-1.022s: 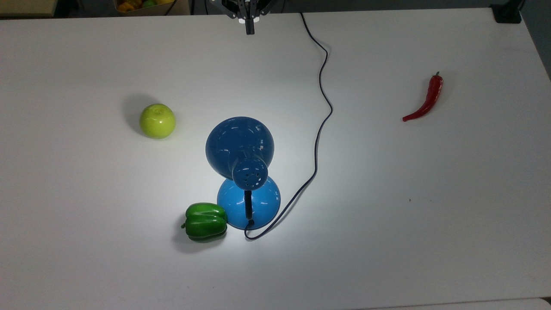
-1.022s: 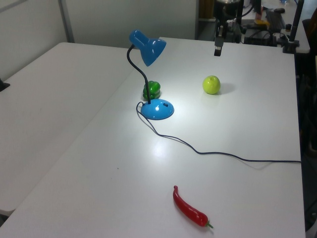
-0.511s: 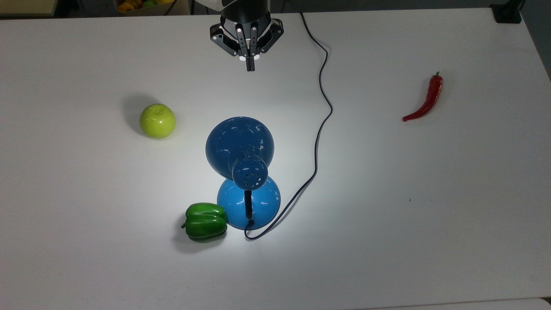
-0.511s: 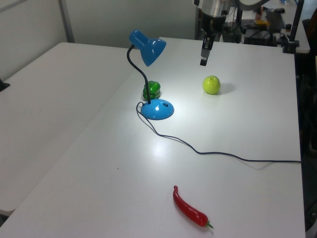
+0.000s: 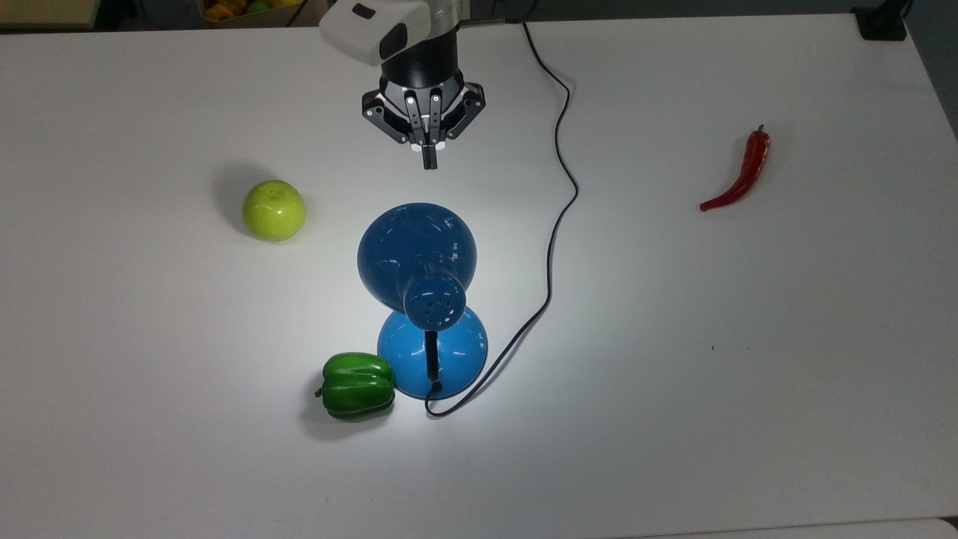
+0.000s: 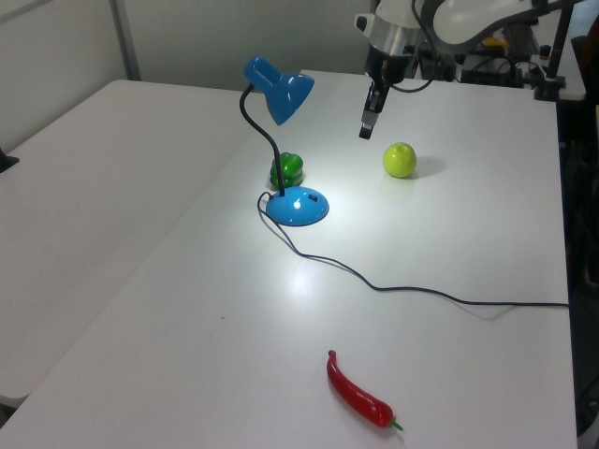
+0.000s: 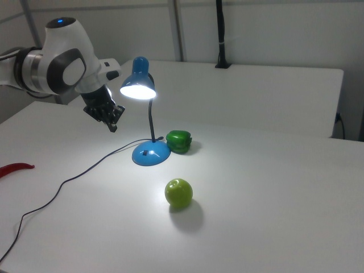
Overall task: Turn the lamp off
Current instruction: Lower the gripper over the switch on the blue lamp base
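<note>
As the lamp [image 5: 419, 258] stays lit, gripper [image 5: 429, 162] clenched, nearer its shade than before, table [image 5: 748, 337] objects unmoved.

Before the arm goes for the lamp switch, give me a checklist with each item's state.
1. Lamp lit, so switching is needed: ok.
2. Claw shut and holding nothing: ok.
3. Claw apart from the lamp shade, above the table: ok.
4. Switch on the lamp's base visible, a small dark spot: ok.
5. Green pepper close beside the base, may crowd the approach: not ok.
6. Cord off to the top view's right of the path: ok.
</note>
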Controlling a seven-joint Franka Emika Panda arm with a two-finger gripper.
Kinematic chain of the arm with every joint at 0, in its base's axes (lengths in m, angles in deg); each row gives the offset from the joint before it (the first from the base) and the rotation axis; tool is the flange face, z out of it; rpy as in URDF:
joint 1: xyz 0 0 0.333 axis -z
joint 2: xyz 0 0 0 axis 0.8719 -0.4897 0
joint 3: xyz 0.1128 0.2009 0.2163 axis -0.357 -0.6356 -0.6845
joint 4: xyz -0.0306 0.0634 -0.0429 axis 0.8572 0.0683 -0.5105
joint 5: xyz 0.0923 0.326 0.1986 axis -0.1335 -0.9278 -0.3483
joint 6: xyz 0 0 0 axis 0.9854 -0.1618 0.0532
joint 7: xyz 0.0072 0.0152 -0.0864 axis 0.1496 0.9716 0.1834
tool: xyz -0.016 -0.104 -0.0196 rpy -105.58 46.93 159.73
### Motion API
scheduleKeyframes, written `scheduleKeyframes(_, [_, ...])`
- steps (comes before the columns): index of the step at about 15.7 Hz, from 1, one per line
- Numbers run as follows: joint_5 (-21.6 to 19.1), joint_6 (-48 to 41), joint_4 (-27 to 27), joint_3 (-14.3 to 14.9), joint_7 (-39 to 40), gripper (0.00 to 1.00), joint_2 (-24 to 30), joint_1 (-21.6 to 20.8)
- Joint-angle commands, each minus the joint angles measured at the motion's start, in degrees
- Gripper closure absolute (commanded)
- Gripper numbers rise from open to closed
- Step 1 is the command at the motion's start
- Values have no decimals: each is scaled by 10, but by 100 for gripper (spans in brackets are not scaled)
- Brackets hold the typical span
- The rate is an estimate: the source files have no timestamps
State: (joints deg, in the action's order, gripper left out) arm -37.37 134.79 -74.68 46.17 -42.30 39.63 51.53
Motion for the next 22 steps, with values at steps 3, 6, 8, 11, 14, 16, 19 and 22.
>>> scheduleKeyframes(3, [3, 84, -13, 3, 7, 100, -42, -4])
scheduleKeyframes(6, [4, 103, -18, 3, 7, 100, -54, -3])
scheduleKeyframes(8, [4, 141, -35, 3, 6, 100, -60, -3])
scheduleKeyframes(11, [4, 221, -82, 3, 6, 100, -59, -4])
scheduleKeyframes(14, [3, 298, -115, 3, 2, 100, -62, -3])
scheduleKeyframes(16, [3, 346, -130, 3, -10, 100, -70, -4])
scheduleKeyframes(19, [3, 388, -141, 3, -15, 100, -82, -3])
scheduleKeyframes(22, [4, 392, -129, 3, -14, 100, -100, -2])
